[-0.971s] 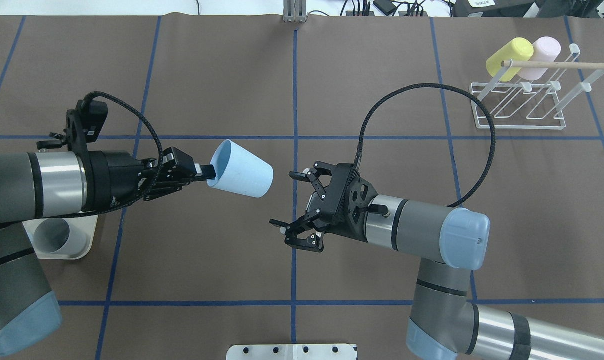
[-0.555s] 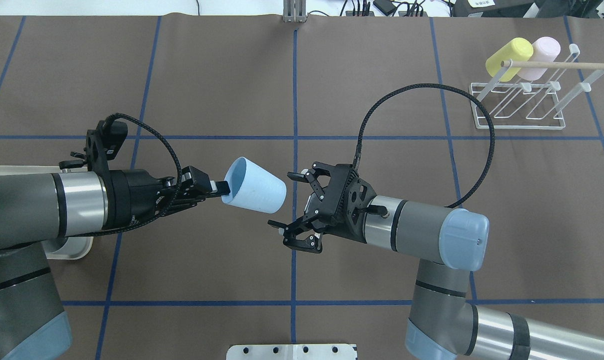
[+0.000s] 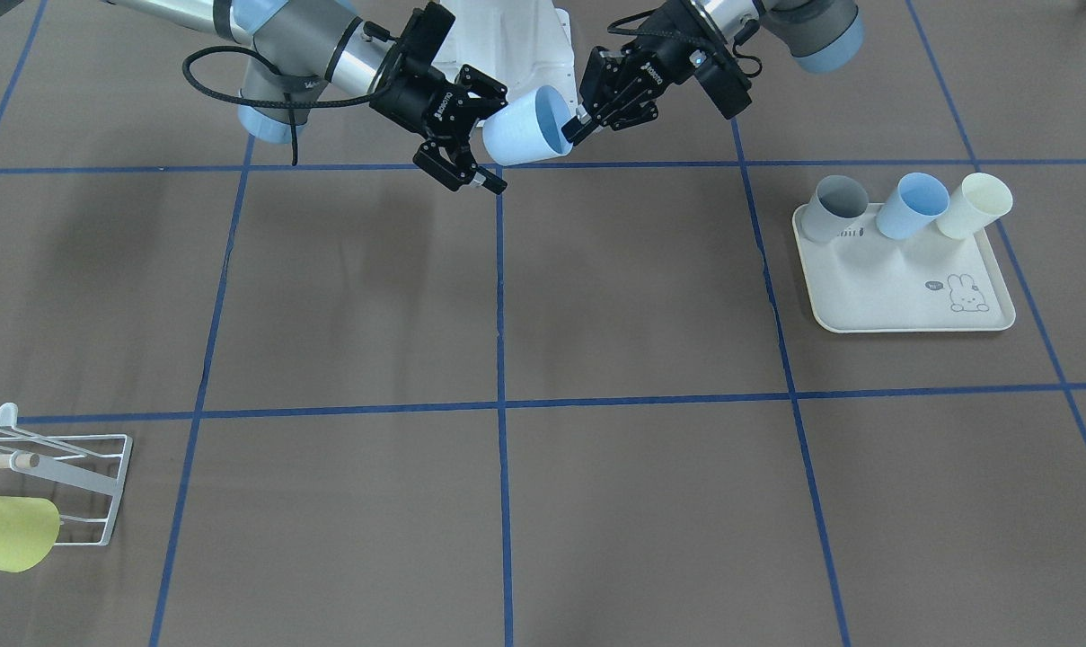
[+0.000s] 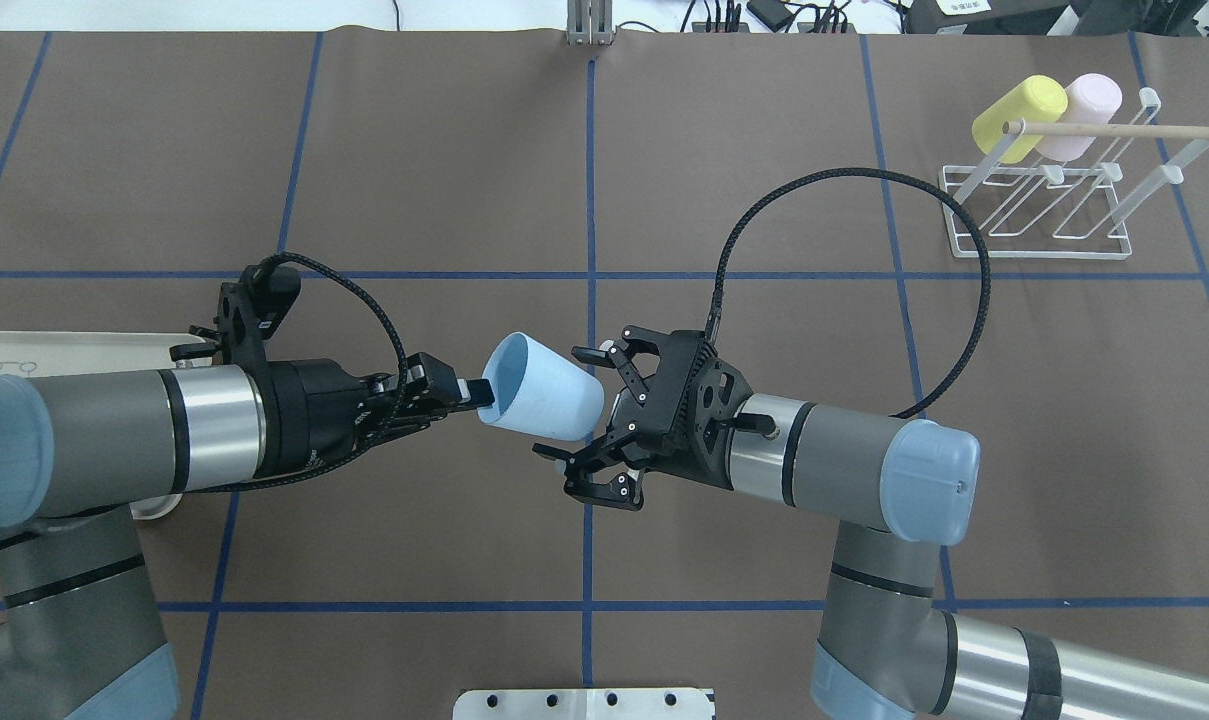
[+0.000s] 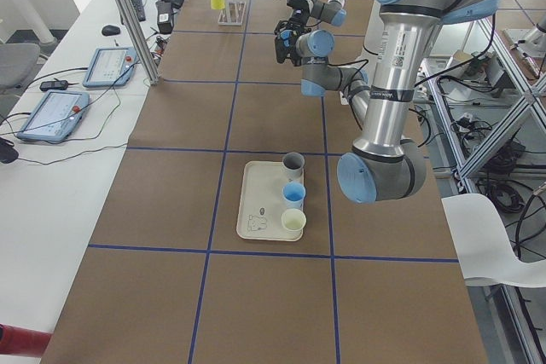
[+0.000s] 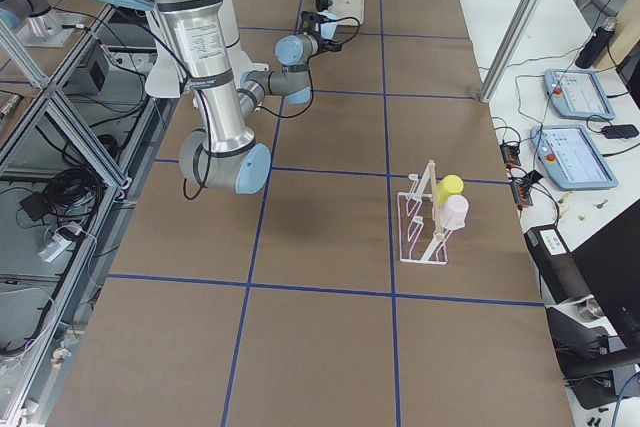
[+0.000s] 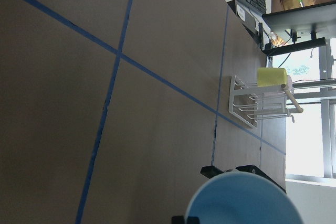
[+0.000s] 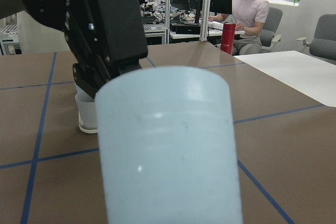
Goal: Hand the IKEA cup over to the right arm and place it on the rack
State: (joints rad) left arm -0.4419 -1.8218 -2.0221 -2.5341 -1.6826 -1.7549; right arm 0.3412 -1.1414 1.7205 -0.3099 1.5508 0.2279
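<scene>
The light blue IKEA cup (image 4: 549,402) hangs on its side above the table's middle, base toward the right arm. My left gripper (image 4: 476,393) is shut on its rim. My right gripper (image 4: 558,401) stands open, its fingers spread around the cup's base end without closing on it. The front view shows the same cup (image 3: 525,135) between the left gripper (image 3: 578,124) and the right gripper (image 3: 494,137). In the right wrist view the cup (image 8: 168,145) fills the lower middle of the frame. The white wire rack (image 4: 1039,215) with its wooden dowel stands at the far right.
A yellow cup (image 4: 1019,115) and a pink cup (image 4: 1089,110) sit on the rack. A cream rabbit-print tray (image 3: 911,301) on the left arm's side holds grey, blue and cream cups. People sit at desks beyond the table.
My left arm has carried the cup rightward and slightly nearer, bringing its base between the right gripper's open fingers. The right arm has barely moved.
</scene>
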